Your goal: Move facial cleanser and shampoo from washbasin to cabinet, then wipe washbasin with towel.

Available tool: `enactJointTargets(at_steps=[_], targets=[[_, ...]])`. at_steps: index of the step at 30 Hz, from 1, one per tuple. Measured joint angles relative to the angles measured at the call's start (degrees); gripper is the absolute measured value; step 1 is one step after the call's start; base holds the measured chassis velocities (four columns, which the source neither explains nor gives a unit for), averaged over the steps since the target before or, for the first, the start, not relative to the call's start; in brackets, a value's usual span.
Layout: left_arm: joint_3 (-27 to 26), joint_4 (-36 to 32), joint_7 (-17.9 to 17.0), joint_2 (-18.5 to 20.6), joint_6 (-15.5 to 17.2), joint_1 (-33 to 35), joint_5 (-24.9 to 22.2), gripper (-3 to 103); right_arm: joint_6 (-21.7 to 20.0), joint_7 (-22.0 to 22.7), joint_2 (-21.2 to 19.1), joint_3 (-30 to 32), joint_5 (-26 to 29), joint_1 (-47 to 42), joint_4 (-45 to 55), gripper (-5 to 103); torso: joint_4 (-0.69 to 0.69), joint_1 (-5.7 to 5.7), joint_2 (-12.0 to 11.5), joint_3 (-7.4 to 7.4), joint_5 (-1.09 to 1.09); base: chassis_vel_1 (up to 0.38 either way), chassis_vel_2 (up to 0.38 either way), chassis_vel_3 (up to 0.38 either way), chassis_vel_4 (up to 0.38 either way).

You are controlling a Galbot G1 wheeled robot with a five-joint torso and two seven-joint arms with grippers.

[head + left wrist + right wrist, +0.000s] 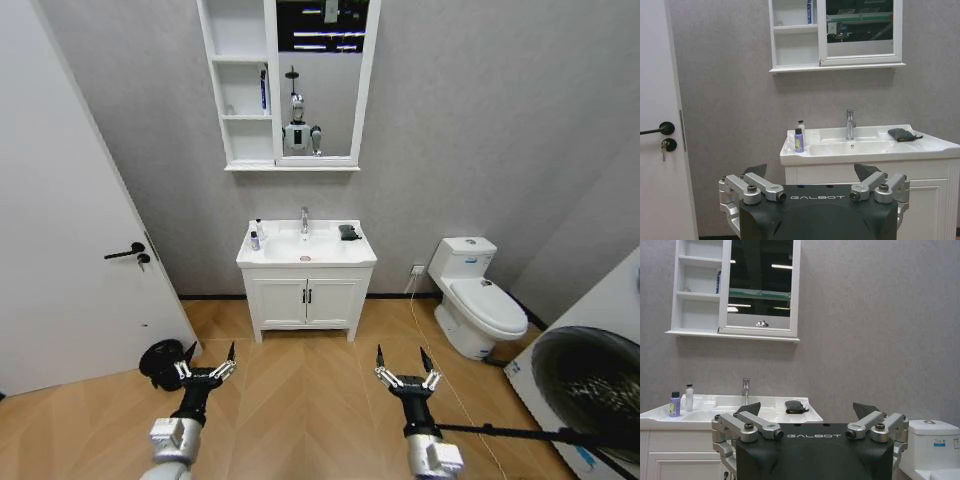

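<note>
At centre frame in the head view, two bottles (255, 238) stand upright, long axes vertical, on the washbasin (305, 257) rim's left corner; the towel (349, 232) lies flat at its right. The cabinet (243, 85) hangs above (reachable, I judge, only after driving closer). Left gripper (206, 356) and right gripper (403, 360) hover low in frame, jaws wide, empty.

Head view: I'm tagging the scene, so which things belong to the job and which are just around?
Job: washbasin, two bottles, towel, cabinet, left gripper and right gripper, both open.
Around: toilet, door, mirror.
</note>
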Motion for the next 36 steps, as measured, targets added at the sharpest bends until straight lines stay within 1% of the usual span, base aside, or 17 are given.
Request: enactJointTargets(at_steps=[11,12,13,23,29,36], targets=[[0.6,-0.8,0.0,-0.4,0.1,1.0,1.3,98,0.1,-0.6,-0.5,0.0,1.0,-0.2,0.5,100,0.0,0.0,0.0,0.0,0.0,0.0,0.0,0.0,0.0],[0.6,-0.9,0.0,-0.4,0.1,1.1,1.5,96,-0.2,-0.7,-0.5,-0.2,1.1,-0.2,0.5,100,0.0,0.0,0.0,0.0,0.0,0.0,0.0,0.0,0.0],[0.7,-1.0,0.0,-0.5,0.1,1.2,1.6,98,-0.3,-0.7,-0.4,-0.2,1.3,-0.2,0.5,100,0.0,0.0,0.0,0.0,0.0,0.0,0.0,0.0,0.0],[0.9,-1.1,0.2,-0.6,0.1,1.4,2.0,100,0.5,-1.0,-0.8,0.3,3.1,-0.4,0.4,100,0.0,0.0,0.0,0.0,0.0,0.0,0.0,0.0,0.0],[0.9,-0.7,0.2,-0.5,0.1,1.1,2.0,99,0.8,-1.2,-0.3,0.2,3.3,-0.2,-0.5,100,0.0,-0.01,0.0,0.0,0.0,-0.009,0.005,0.0,-0.009],[1.3,0.6,0.3,-0.3,0.0,0.2,1.9,98,1.0,-1.4,-0.1,0.1,2.9,-0.8,0.1,100,0.0,-0.02,0.0,-0.01,-0.01,-0.11,0.108,0.099,-0.104]])
